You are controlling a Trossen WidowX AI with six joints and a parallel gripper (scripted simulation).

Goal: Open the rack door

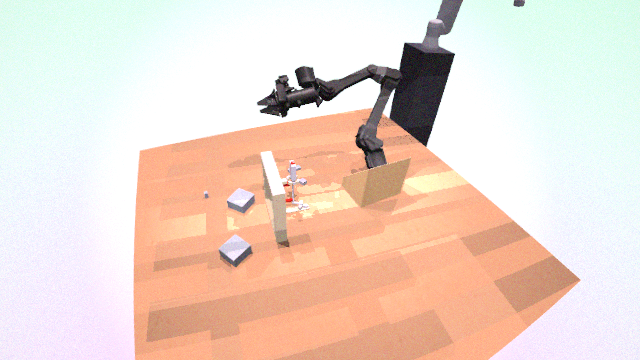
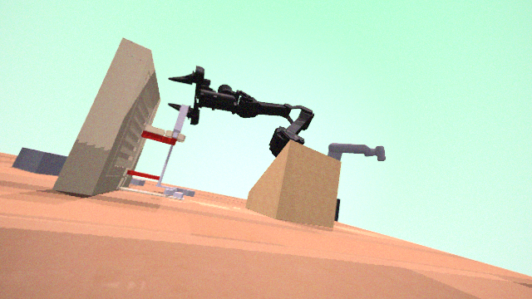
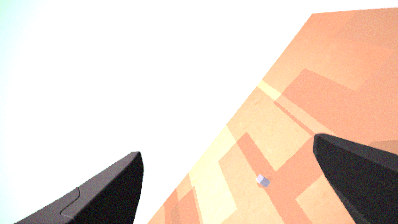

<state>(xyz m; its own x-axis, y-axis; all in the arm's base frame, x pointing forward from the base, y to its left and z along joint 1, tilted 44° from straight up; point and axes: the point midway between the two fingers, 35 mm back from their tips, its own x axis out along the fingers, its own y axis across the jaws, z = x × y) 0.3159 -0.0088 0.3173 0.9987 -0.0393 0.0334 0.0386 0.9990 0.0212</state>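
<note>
The rack (image 1: 274, 195) (image 2: 97, 120) is an upright cream panel with a slatted face. A thin framework with red bars (image 2: 158, 138) and a slim rod stands out from that face; I cannot tell the door's exact angle. The handle (image 1: 293, 172) (image 2: 179, 120) is a pale upright bar at the top of the rod, on the arm's side of the rack. I cannot tell how far it is turned. My gripper (image 1: 259, 107) (image 2: 169, 91) (image 3: 228, 151) is wide open and empty, raised above the table. One finger looks close to the handle's top in the exterior view, but the top view shows them apart.
A tan box (image 1: 385, 182) (image 2: 309, 184) stands by the arm's base. Two grey blocks (image 1: 241, 200) (image 1: 235, 250) and a small pale cube (image 1: 206, 194) (image 3: 262, 180) lie beyond the rack. A black pedestal (image 1: 422, 90) with a grey arm (image 2: 353, 149) is behind the table.
</note>
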